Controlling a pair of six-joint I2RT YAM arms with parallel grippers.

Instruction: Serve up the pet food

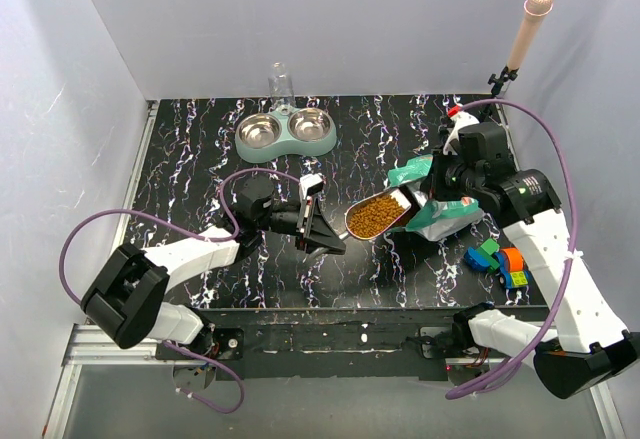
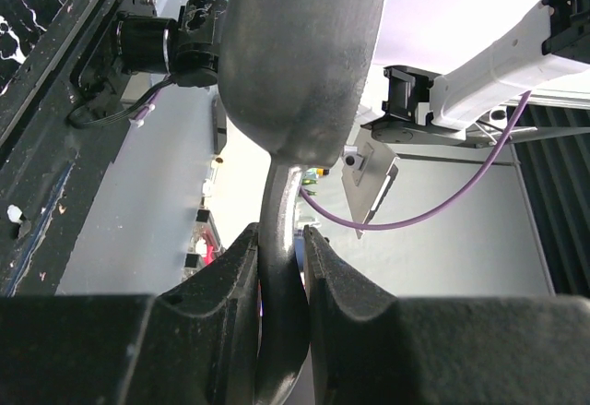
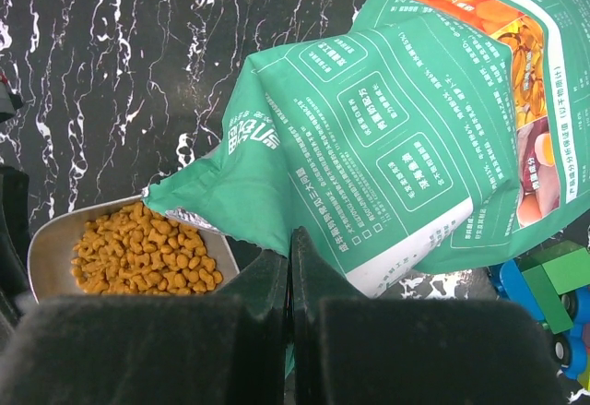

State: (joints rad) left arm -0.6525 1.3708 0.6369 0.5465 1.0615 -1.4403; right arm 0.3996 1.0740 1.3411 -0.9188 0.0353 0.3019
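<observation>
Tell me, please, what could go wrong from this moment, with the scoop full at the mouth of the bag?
1. The scoop is full of pet food, and the left pincer grips only its thin handle, so a tilt on the way to the double bowl may spill pellets.
2. The bag, held by the right pincer, rests its mouth on the scoop; pulling the scoop away may drag it or let more pour onto the table.
</observation>
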